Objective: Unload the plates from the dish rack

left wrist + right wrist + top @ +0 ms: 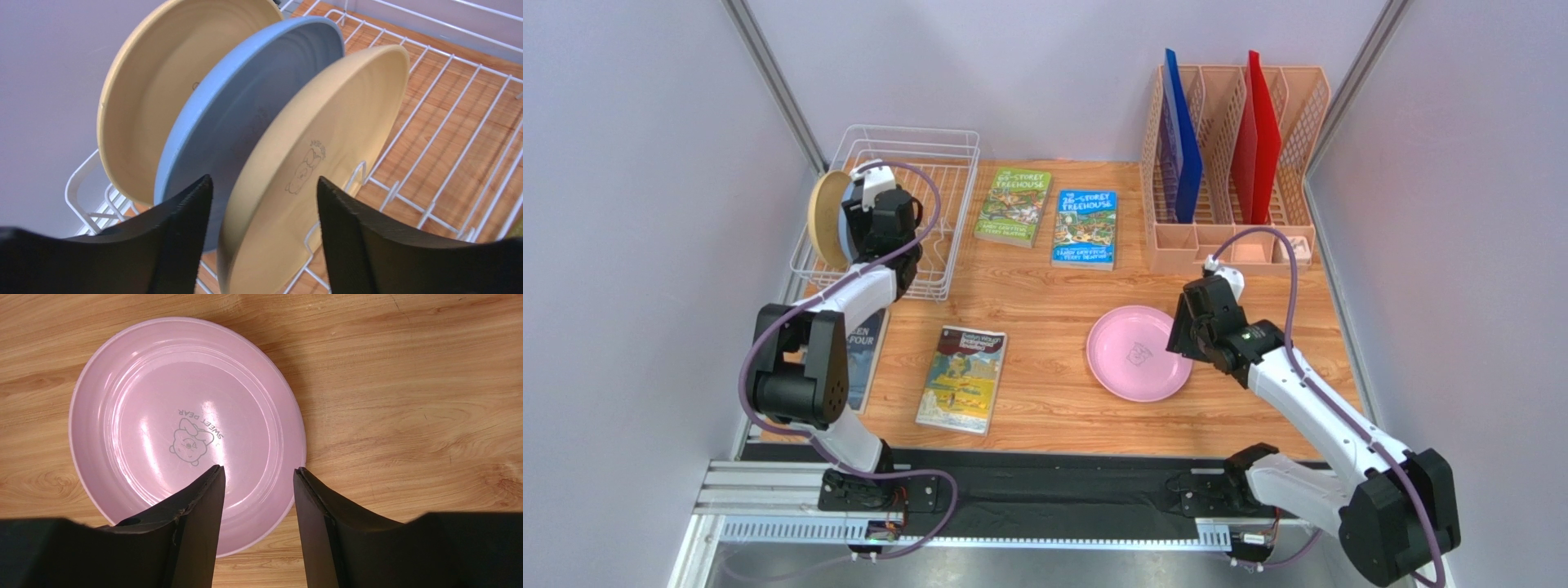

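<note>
One plate out, three to go by my count. The pink plate (184, 429) lies flat, face up on the wooden table (1038, 319), right of middle and toward the near edge, well apart from the dish rack (946, 184), which sits at the far left corner. The right gripper (258, 471) hovers over the pink plate's right rim, jaws spread, pinching nothing; I can't tell if it touches. The left gripper (264, 184) is at the rack, jaws also spread and empty, lined up on the front cream-tan plate (319, 141). That plate's rim sits in the gap between the fingers (184, 226), but I see no contact yet. Behind it the light blue plate (245, 104) and the rear cream-tan plate (166, 79) stand on edge, all three leaning the same way, close together in the prongs. Step in hand, as I judge it: grasping the second plate with the left arm. The next move calls for easing in until the rim is deep between the pads and closing on that plate only. The left finger is just beside the blue plate, so it could get nudged. Then lift up clear of the prongs before swinging over bare table, away from the books (1085, 227).
</note>
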Robot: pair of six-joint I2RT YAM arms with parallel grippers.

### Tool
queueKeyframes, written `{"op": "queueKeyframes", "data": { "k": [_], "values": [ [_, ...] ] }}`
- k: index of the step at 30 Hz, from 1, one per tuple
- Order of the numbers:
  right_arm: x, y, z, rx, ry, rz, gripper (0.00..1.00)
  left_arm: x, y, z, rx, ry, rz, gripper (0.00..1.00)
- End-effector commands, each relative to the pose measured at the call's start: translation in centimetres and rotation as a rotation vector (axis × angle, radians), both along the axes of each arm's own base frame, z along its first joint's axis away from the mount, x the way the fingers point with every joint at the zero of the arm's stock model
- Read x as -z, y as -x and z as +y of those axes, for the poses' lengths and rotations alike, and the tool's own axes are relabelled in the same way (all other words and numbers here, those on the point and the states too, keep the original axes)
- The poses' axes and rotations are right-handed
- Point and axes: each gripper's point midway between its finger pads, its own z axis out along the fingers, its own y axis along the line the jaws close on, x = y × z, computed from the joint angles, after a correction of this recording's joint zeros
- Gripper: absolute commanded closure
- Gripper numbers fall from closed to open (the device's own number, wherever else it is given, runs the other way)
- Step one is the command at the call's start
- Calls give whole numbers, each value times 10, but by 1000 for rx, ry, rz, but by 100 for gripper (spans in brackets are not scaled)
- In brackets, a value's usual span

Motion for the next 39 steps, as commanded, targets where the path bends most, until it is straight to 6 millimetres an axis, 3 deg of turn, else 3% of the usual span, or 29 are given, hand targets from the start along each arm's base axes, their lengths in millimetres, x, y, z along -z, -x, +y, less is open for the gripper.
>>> {"op": "queueKeyframes", "data": {
  "k": [1,2,4,5,8,14,22,28,30,32,33,34,35,36,38,39],
  "values": [
    [-15,-14,5,-19,-7,-49,50,-25,-12,4,-13,18,-78,40],
    [-14,-15,5,-20,-2,-47,50,-24,-11,5,-14,12,-73,56],
    [-15,-16,6,-22,-3,-48,50,-24,-7,6,-15,4,-71,67],
    [-14,-17,6,-20,0,-44,50,-24,-6,6,-16,5,-69,81],
    [-13,-20,6,-18,7,-38,50,-29,-1,5,-1,6,-72,100],
    [-12,-24,6,-25,30,-24,50,-49,8,7,-13,5,-115,100],
    [-12,-30,9,-40,51,6,50,-94,23,17,-110,-86,-196,100],
    [-33,-30,12,-55,28,-42,50,-124,42,3,-120,-144,-251,100],
    [-48,-32,27,-133,-31,-97,49,-127,49,-7,-62,-97,-211,100],
    [-64,-33,46,-207,-115,-138,48,-126,46,-30,66,27,-210,100],
    [-78,-38,55,-234,-157,-190,48,-127,55,-34,90,58,-185,100],
    [-87,-40,63,-255,-193,-214,47,-125,52,-52,194,116,-175,100],
    [-107,-43,83,-322,-279,-261,47,-135,57,-59,223,181,-213,100],
    [-116,-46,91,-339,-319,-282,47,-123,62,-76,316,227,-151,100],
    [-142,-55,114,-408,-420,-355,46,-124,70,-90,372,316,-147,100],
    [-141,-60,125,-430,-452,-339,46,-120,74,-105,444,355,-117,100]
  ]
}}
